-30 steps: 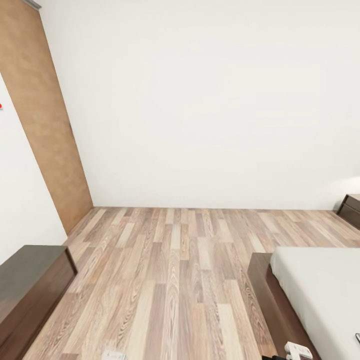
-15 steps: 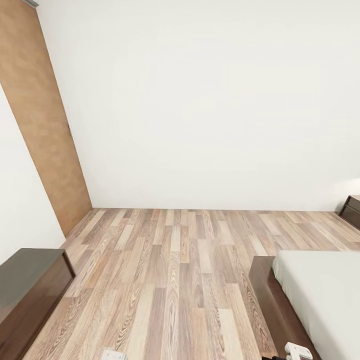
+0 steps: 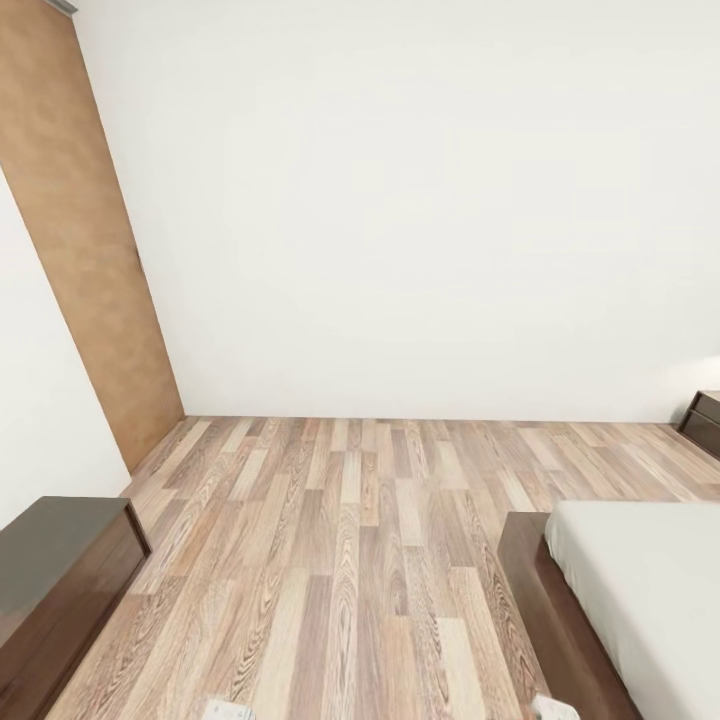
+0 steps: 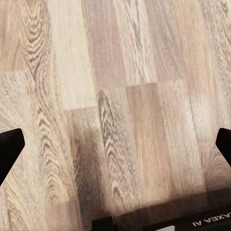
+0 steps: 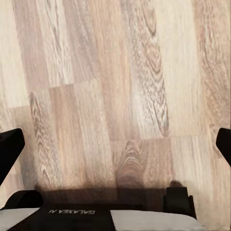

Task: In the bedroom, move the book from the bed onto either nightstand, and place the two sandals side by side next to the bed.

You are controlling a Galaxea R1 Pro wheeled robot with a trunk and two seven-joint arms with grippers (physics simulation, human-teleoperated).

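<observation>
Left gripper (image 4: 115,144) and right gripper (image 5: 115,144) point down at the floor (image 3: 340,560), spread wide, empty.

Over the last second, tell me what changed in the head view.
The camera shifted slightly at first, then held. The right arm's white part at the lower edge drew down and left, now barely showing. A dark item glimpsed on the bed at the right edge is out of frame. The floor, low bench and nightstand kept their places.

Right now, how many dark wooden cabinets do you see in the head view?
2: a long low bench at near left, and a nightstand at the far right edge by the wall, partly cut off. Others may lie outside the view.
</observation>
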